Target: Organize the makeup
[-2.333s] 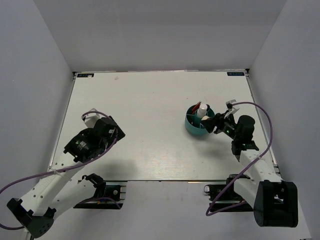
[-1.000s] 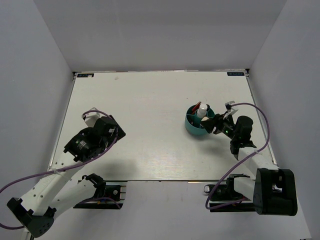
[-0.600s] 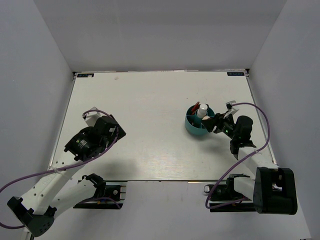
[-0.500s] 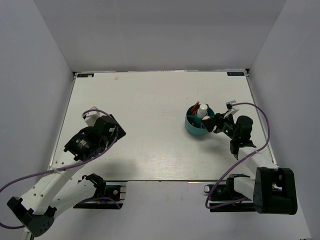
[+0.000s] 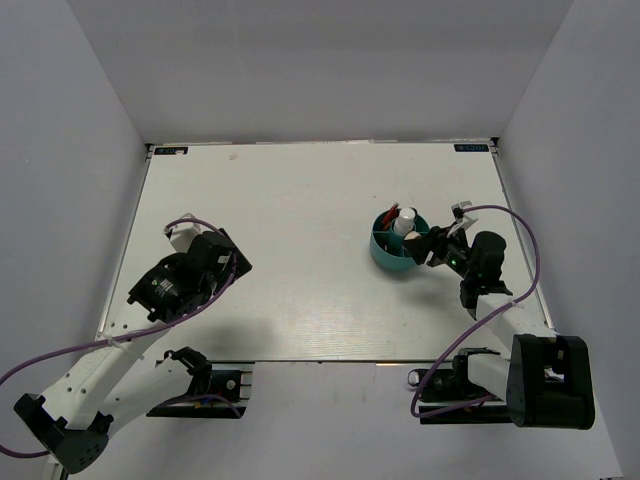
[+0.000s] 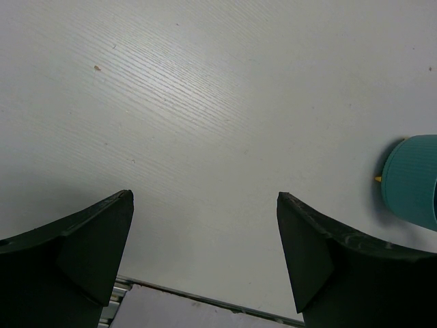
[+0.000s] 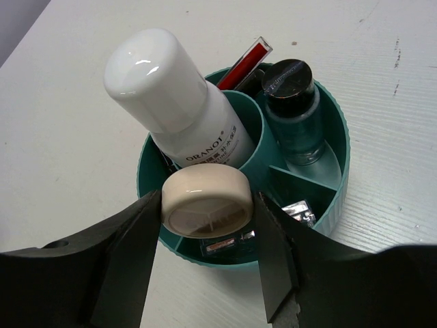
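My right gripper [image 7: 208, 208] is shut on a small round cream compact [image 7: 206, 199] and holds it just above the near rim of the teal round divided container [image 7: 336, 147]. In the container stand a white bottle [image 7: 174, 102], a blue bottle with a black cap [image 7: 295, 113] and a thin red tube [image 7: 244, 63]; a square palette [image 7: 232, 239] lies in the near compartment. In the top view the right gripper [image 5: 428, 246] sits at the container's [image 5: 385, 255] right side. My left gripper [image 6: 205, 239] is open and empty over bare table at the left [image 5: 215, 262].
The white table [image 5: 300, 200] is walled on three sides. In the left wrist view the container's ribbed side [image 6: 413, 181] shows at the far right, and the table's front edge [image 6: 205, 301] runs along the bottom.
Almost nothing has moved. The right gripper has stayed at the container with the compact; the left arm is still.
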`<control>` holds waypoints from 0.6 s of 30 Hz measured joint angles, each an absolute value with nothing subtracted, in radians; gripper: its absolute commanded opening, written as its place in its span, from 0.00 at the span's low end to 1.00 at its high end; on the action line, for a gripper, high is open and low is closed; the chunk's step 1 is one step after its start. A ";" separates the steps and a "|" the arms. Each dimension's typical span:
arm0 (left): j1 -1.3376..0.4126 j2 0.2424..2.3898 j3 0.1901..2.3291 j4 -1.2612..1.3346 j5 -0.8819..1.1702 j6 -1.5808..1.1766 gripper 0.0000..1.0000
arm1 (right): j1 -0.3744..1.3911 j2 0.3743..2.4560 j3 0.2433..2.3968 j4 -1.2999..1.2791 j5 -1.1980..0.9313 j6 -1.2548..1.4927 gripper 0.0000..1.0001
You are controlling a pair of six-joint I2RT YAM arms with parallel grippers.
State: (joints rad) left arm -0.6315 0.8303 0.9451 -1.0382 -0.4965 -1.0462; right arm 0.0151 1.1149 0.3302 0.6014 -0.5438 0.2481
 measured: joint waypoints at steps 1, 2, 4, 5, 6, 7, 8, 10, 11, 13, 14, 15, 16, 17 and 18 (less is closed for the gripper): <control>-0.632 0.830 0.945 -1.039 -0.496 -1.046 0.95 | 0.015 1.115 0.330 0.601 -0.546 0.247 0.60; -0.632 0.830 0.945 -1.039 -0.496 -1.046 0.95 | 0.015 1.115 0.330 0.601 -0.546 0.246 0.61; -0.632 0.830 0.945 -1.038 -0.496 -1.046 0.95 | 0.015 1.115 0.330 0.601 -0.548 0.245 0.62; -0.632 0.830 0.945 -1.038 -0.496 -1.046 0.95 | 0.015 1.115 0.330 0.600 -0.550 0.244 0.63; -0.632 0.830 0.945 -1.038 -0.496 -1.046 0.95 | 0.015 1.115 0.330 0.600 -0.551 0.242 0.64; -0.632 0.830 0.945 -1.038 -0.496 -1.046 0.95 | 0.015 1.115 0.330 0.600 -0.552 0.242 0.65; -0.632 0.830 0.945 -1.038 -0.496 -1.046 0.95 | 0.015 1.115 0.330 0.600 -0.553 0.240 0.67; -0.632 0.830 0.945 -1.038 -0.496 -1.046 0.95 | 0.015 1.115 0.330 0.600 -0.556 0.237 0.70; -0.632 0.830 0.945 -1.038 -0.496 -1.046 0.95 | 0.015 1.115 0.330 0.600 -0.558 0.236 0.70; -0.632 0.830 0.945 -1.038 -0.496 -1.046 0.95 | 0.015 1.115 0.330 0.600 -0.561 0.234 0.72; -0.632 0.830 0.945 -1.038 -0.496 -1.046 0.95 | 0.015 1.115 0.330 0.600 -0.563 0.233 0.72; -0.632 0.830 0.945 -1.038 -0.496 -1.046 0.95 | 0.015 1.115 0.330 0.600 -0.565 0.233 0.72; -0.632 0.830 0.945 -1.038 -0.496 -1.046 0.95 | 0.015 1.115 0.330 0.600 -0.567 0.232 0.73; -0.632 0.830 0.945 -1.038 -0.496 -1.046 0.95 | 0.015 1.115 0.331 0.600 -0.569 0.232 0.73; -0.632 0.830 0.945 -1.038 -0.496 -1.046 0.95 | 0.015 1.115 0.331 0.600 -0.572 0.232 0.74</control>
